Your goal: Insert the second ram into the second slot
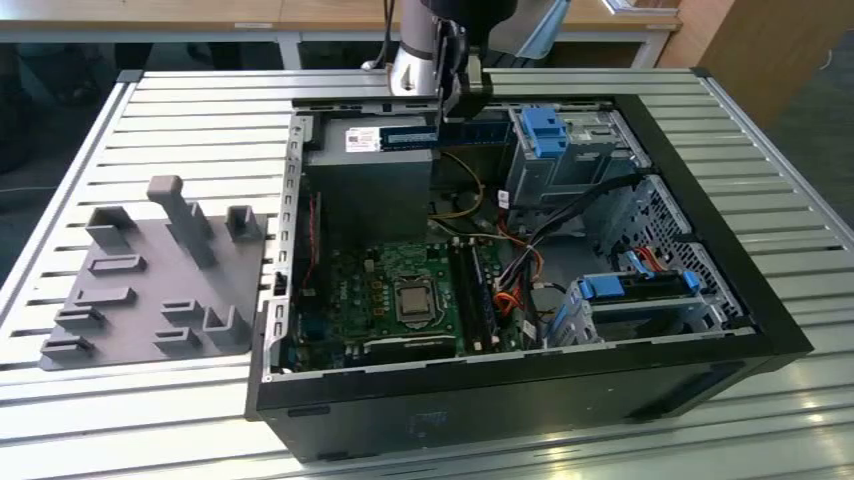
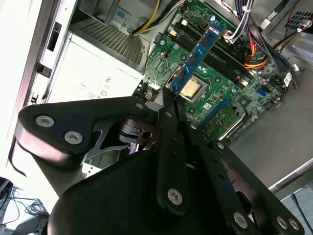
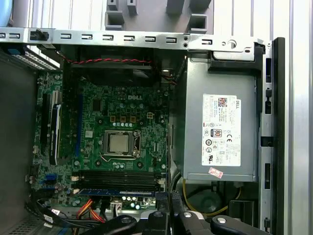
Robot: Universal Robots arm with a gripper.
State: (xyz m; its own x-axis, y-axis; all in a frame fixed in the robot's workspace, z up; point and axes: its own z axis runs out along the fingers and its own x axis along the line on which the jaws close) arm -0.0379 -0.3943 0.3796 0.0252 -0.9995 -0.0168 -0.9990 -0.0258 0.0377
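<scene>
In the exterior view my gripper [image 1: 458, 105] hangs over the back of the open computer case, shut on the second ram [image 1: 441, 133]. The ram is a thin dark blue strip held level above the power supply. In the second wrist view the black fingers [image 2: 168, 105] pinch the middle of the ram [image 2: 198, 54], which reaches out over the motherboard. The dark ram slots [image 1: 474, 290] [image 3: 120, 178] lie beside the CPU socket [image 3: 120, 144], well below the ram. A blue strip [image 3: 117, 192] runs along the slot row's edge nearest the cables.
The grey power supply [image 1: 367, 170] [image 3: 220, 127] sits under the gripper. Bright blue drive-bay clips [image 1: 545, 130] and loose cables [image 1: 521, 270] crowd the side beside the slots. A grey fixture plate [image 1: 154, 280] rests on the slatted table at the exterior view's left.
</scene>
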